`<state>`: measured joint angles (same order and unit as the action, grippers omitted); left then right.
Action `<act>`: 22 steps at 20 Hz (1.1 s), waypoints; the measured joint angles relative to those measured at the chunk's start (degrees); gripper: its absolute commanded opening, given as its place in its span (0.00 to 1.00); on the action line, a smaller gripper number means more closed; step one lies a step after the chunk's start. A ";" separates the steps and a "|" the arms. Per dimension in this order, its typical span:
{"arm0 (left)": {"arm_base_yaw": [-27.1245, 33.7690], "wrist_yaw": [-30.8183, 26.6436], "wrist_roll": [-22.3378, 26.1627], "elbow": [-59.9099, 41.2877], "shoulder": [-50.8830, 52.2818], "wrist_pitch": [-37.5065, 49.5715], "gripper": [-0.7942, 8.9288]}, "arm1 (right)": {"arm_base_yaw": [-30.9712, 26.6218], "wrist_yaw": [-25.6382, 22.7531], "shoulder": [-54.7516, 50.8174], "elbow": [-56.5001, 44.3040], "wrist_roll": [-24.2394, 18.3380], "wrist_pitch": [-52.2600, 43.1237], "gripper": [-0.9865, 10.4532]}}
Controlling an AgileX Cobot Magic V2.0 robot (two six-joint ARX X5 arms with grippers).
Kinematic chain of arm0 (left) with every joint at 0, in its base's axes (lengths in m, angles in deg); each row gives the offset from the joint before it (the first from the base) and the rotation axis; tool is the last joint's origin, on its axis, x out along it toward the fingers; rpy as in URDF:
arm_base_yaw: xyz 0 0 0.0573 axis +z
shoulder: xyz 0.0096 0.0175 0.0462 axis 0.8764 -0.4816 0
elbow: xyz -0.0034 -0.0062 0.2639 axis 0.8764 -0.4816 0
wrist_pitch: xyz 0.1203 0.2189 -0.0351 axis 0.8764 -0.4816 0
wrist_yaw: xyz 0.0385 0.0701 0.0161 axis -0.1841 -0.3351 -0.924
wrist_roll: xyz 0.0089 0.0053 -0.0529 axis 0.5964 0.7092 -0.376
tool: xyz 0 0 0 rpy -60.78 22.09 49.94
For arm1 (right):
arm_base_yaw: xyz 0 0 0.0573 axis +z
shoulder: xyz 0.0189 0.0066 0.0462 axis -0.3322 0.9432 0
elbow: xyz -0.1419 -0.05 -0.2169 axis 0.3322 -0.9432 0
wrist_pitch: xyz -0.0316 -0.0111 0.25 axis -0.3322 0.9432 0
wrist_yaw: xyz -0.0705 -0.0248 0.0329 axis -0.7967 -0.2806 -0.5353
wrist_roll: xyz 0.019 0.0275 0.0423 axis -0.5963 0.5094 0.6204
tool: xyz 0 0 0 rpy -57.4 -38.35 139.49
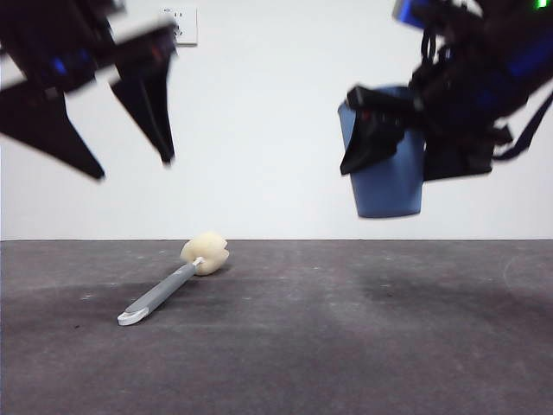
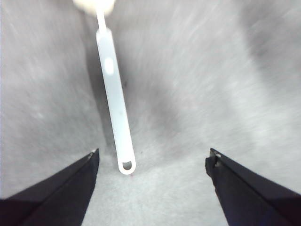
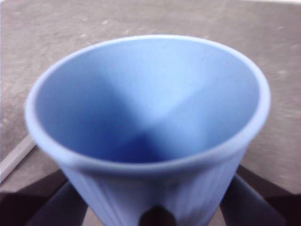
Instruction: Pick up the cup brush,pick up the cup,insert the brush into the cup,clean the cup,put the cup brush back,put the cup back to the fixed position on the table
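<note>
I see the cup brush (image 1: 173,284) lying flat on the bench (image 1: 363,346), below my left gripper (image 1: 130,147) and clear of it. In the front view its long axis runs on a diagonal: the cream sponge head (image 1: 206,253) is at the far end, and the grey handle slopes toward the camera to a white tip (image 1: 130,318). In my left wrist view the handle (image 2: 115,103) points straight back at the gripper, its looped end (image 2: 127,165) lying between the two black jaws but nearer one of them, the sponge head just cut off at the far edge. That gripper (image 2: 153,155) is spread wide with nothing between its jaws, and it hangs well above the bench.

My right gripper (image 1: 393,143) has the cup (image 1: 384,164) clamped by its side wall, lifted well clear of the bench. The cup is roughly upright, slightly tilted, rim up and tapered base down. From the right wrist I look into its open blue mouth (image 3: 146,103); the ribbed wall sits between the dark jaws.

The bench is dark grey, matte, speckled. Behind it is a plain white wall (image 1: 259,130) with a white socket plate (image 1: 183,24) high up.
</note>
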<state>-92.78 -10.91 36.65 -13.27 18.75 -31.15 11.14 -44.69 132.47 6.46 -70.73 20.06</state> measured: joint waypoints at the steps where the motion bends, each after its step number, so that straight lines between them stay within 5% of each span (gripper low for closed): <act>1: 0.02 0.70 0.17 0.00 2.43 -0.46 0.48 | -0.81 0.96 2.19 -0.28 -0.02 -3.04 0.07; 9: 0.00 2.21 0.35 -0.02 13.64 -5.75 0.48 | -5.68 4.81 18.67 -0.33 -1.49 -19.19 0.07; 17: 0.02 2.21 0.35 -0.02 14.05 -5.99 0.48 | -5.86 6.32 23.39 -0.37 -4.52 -22.67 0.07; 19: 0.00 2.21 0.35 -0.02 14.05 -6.03 0.48 | -5.86 6.34 23.39 -0.37 -4.57 -22.45 0.13; 22: 0.00 2.21 0.35 0.00 14.05 -6.05 0.48 | -5.86 6.32 23.26 -0.26 -4.55 -21.18 0.37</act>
<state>-92.78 -8.70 37.00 -13.27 32.81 -37.20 5.28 -38.37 155.72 6.20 -75.28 -1.12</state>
